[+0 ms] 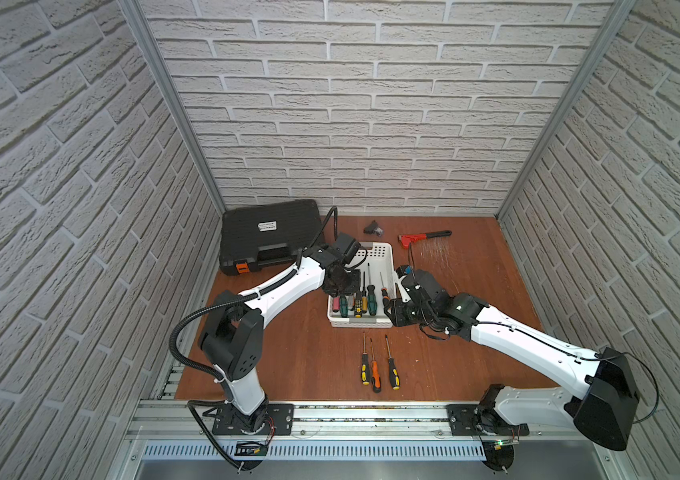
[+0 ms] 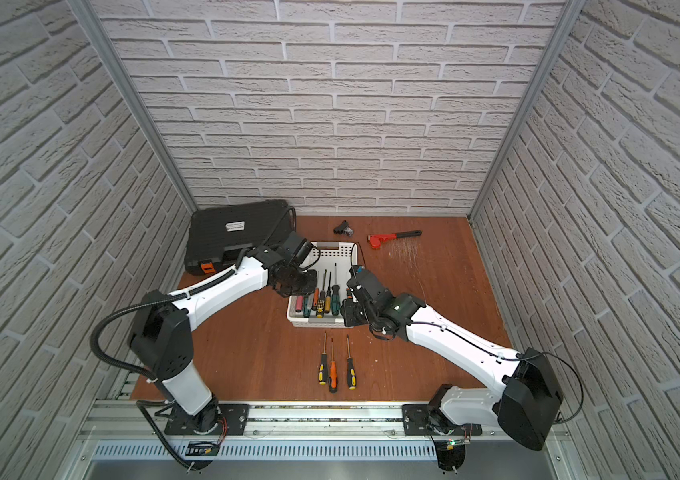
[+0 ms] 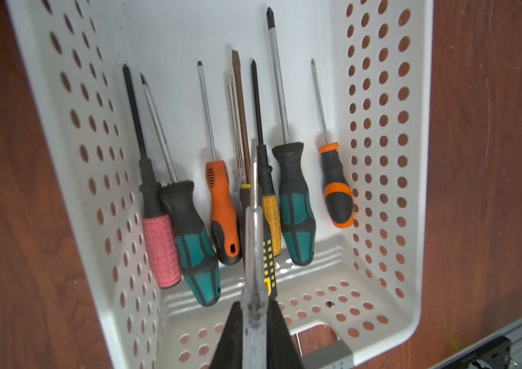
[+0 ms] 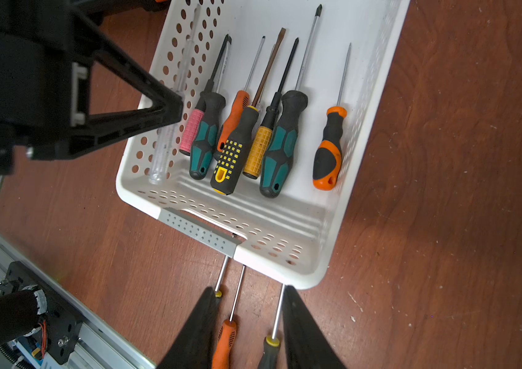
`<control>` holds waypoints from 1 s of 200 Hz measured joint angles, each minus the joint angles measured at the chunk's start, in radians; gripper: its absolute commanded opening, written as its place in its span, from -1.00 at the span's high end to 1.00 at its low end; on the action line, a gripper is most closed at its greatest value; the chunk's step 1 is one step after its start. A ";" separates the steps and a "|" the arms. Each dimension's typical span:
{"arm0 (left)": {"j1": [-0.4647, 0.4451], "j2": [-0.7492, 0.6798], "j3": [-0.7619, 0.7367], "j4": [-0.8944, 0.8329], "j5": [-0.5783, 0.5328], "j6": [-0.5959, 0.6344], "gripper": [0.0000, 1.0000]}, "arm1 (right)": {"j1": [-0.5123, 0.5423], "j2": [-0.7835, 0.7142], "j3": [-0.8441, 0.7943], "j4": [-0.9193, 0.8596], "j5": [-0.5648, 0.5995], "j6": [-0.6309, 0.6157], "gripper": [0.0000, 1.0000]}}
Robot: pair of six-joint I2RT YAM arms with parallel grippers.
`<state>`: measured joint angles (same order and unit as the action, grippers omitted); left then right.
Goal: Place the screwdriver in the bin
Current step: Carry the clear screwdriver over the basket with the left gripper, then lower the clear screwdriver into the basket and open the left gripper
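The bin (image 1: 379, 251) (image 2: 340, 251) is a white perforated basket in the middle of the table, with several screwdrivers (image 1: 361, 299) (image 3: 294, 204) lying side by side in it. My left gripper (image 3: 254, 306) (image 1: 340, 286) is shut on a clear-handled screwdriver (image 3: 253, 255) (image 4: 165, 147), held over the bin's left side with its shaft pointing toward the far end. In the right wrist view this gripper (image 4: 170, 108) sits by the bin's left wall (image 4: 170, 60). My right gripper (image 4: 251, 290) (image 1: 392, 309) stands open above the bin's near right corner. Three more screwdrivers (image 1: 375, 372) (image 4: 226, 338) lie on the table in front of the bin.
A black tool case (image 1: 265, 237) lies at the back left. A small black part (image 1: 373, 227) and a red-headed tool (image 1: 413, 239) lie behind the bin. Brick-pattern walls close in three sides, and a metal rail (image 1: 371, 415) runs along the front edge.
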<state>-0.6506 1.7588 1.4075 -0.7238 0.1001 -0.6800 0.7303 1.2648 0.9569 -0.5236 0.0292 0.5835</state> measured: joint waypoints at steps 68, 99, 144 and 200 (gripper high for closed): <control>0.000 0.143 0.015 0.018 -0.004 0.016 0.91 | 0.000 -0.008 0.000 -0.034 0.001 0.000 0.26; 0.000 0.157 0.015 0.026 -0.005 0.016 0.77 | 0.000 -0.008 -0.002 -0.038 0.000 0.003 0.26; 0.000 0.160 0.015 0.045 -0.005 0.012 0.35 | 0.000 -0.008 -0.002 -0.038 -0.004 0.003 0.27; 0.000 0.129 0.011 0.050 -0.005 0.004 0.34 | 0.000 -0.008 -0.002 -0.038 -0.005 0.003 0.26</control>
<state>-0.6502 1.8877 1.4185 -0.6735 0.0952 -0.6758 0.7300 1.2564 0.9554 -0.5613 0.0238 0.5865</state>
